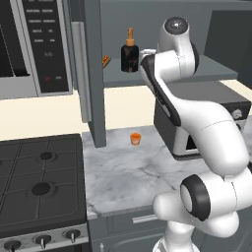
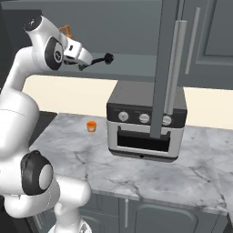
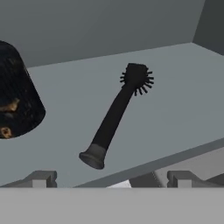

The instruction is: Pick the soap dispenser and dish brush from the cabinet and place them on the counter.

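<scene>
1. Cabinet [image 1: 93,74]: the grey-blue wall cabinet stands open, two doors swung outward, one at each side of the opening, with their long metal handles facing the room. Its grey inner shelf [image 3: 175,96] carries both of the task's small things.
2. Counter [image 1: 128,172]: the veined marble slab runs from the stove [image 1: 39,187] on its left edge toward the right, above grey drawers. Neither the bottle nor the brush is on it.
3. Toaster oven [image 2: 145,127]: a dark box with three knobs, sitting toward the back edge of the counter, under the right open door.
4. Microwave [image 1: 34,44]: black, mounted above the stove, left of the cabinet.
5. Soap dispenser [image 1: 130,54]: a dark bottle with an orange-brown pump, upright on the shelf near its front edge, toward the left side. In the hand view its dark body [image 3: 17,96] sits just left of the brush, apart from it.
6. Dish brush [image 3: 116,113]: a slim black stick lying flat on the shelf, bristled round head toward the back wall, handle end near the front edge. In the right base view its head [image 2: 108,58] shows just beyond the hand.
7. Gripper [image 3: 111,180]: raised to shelf height at the front edge, fingers spread wide with nothing between them, the brush handle just ahead and untouched.
8. Orange cup [image 1: 135,139]: tiny, standing on the counter near the back edge, between the left door and the toaster oven.
</scene>
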